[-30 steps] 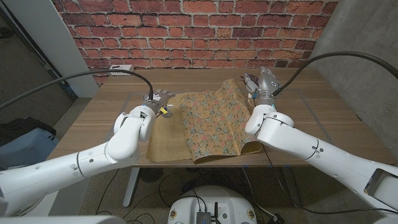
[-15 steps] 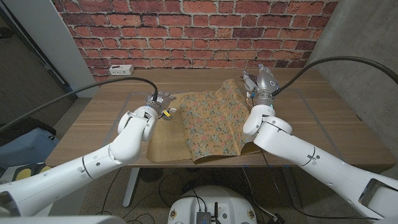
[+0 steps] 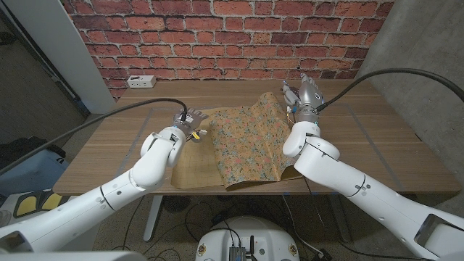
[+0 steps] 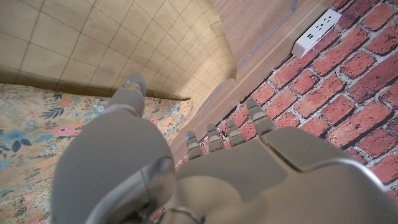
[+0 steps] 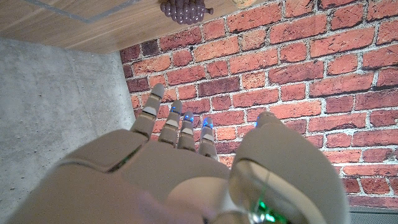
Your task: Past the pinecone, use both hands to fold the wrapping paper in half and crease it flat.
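Observation:
The wrapping paper (image 3: 246, 145) lies mid-table with its floral side up, bulging into a ridge toward the right. A plain tan gridded part (image 3: 190, 163) lies flat at its left. My left hand (image 3: 186, 120) is at the paper's far left corner, fingers spread, and its thumb (image 4: 127, 99) sits over the line where the floral side (image 4: 37, 137) meets the grid side. My right hand (image 3: 304, 96) stands at the paper's far right corner with fingers straight, holding nothing. The brown pinecone (image 5: 185, 10) sits on the wood beyond the right hand.
A white power strip (image 3: 139, 80) lies at the table's far left, near the brick wall (image 3: 232, 36). Bare wood stretches right of the paper to the table edge (image 3: 428, 156). A grey concrete wall stands on the right.
The left hand has sunk a little, moving slightly rightward. The paper's shape looks the same.

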Motion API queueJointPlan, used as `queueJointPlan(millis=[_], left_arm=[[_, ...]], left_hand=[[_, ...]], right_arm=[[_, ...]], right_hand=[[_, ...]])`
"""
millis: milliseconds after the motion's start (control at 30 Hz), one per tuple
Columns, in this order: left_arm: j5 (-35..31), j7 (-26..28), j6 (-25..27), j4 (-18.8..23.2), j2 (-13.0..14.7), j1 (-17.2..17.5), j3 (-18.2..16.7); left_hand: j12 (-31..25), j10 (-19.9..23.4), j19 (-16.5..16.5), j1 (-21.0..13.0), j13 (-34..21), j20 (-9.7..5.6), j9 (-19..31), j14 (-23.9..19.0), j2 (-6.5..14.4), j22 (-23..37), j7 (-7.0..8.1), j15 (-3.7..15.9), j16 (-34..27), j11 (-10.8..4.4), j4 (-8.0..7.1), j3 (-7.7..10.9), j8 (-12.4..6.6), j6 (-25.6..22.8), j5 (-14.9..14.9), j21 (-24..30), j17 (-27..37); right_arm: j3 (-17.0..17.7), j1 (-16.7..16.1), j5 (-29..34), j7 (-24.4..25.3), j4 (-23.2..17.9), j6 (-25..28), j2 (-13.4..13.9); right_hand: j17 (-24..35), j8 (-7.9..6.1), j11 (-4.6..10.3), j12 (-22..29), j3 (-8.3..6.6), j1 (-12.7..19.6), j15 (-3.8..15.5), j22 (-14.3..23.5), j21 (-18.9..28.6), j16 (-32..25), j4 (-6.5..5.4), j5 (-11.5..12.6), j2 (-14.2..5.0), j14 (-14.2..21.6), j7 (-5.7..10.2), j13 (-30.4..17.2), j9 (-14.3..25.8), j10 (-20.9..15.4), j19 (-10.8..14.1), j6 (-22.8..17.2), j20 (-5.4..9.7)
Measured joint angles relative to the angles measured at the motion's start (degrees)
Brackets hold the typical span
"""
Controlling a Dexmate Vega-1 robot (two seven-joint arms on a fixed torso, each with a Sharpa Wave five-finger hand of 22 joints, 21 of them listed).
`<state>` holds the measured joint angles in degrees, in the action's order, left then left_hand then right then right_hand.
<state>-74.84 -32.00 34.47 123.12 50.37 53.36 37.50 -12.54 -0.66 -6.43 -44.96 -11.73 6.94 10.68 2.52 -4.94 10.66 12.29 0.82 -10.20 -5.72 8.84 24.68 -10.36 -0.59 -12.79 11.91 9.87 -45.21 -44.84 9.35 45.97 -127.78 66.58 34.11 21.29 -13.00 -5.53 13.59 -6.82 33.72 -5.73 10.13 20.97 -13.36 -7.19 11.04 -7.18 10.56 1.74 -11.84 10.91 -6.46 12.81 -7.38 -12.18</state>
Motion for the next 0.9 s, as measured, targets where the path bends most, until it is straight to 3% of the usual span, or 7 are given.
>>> queueJointPlan(millis=[533, 900], left_arm=[[1.47, 3.82, -4.35, -5.03, -2.64, -0.63, 0.14], [4.12, 11.19, -6.53, -9.26, -4.09, -1.34, 1.17]], left_hand=[[0.00, -0.19, -0.32, -1.43, 0.00, -0.31, 0.00, -0.53, 0.98, 0.00, 0.19, 0.52, 0.00, 0.19, 0.01, -0.46, 0.00, 0.83, 0.00, 0.00, 0.01], [-0.73, 2.15, -2.09, -3.73, -0.01, -0.41, -0.30, -3.33, 2.82, 0.06, 0.20, 1.04, -0.89, -0.46, 0.01, -0.46, -0.08, 1.44, 0.00, 0.44, 0.01]], right_arm=[[1.42, -1.74, 3.99, -2.87, -0.16, -1.22, -0.83], [1.89, -2.65, 6.08, -4.26, -0.37, -1.56, -1.22]], right_hand=[[-0.33, 0.39, 0.11, 0.00, 0.00, -0.24, 0.32, 0.15, -0.21, 0.00, 0.00, 0.00, -0.24, 1.12, 0.31, 0.12, 0.01, -0.52, 0.62, -0.31, 0.00], [-0.84, 0.39, 0.11, 0.00, -0.32, -0.23, 0.32, 0.14, -0.43, 0.00, 0.32, 0.00, -0.23, 1.11, 0.31, 0.12, 0.01, -0.51, 0.61, -0.31, 0.00]])
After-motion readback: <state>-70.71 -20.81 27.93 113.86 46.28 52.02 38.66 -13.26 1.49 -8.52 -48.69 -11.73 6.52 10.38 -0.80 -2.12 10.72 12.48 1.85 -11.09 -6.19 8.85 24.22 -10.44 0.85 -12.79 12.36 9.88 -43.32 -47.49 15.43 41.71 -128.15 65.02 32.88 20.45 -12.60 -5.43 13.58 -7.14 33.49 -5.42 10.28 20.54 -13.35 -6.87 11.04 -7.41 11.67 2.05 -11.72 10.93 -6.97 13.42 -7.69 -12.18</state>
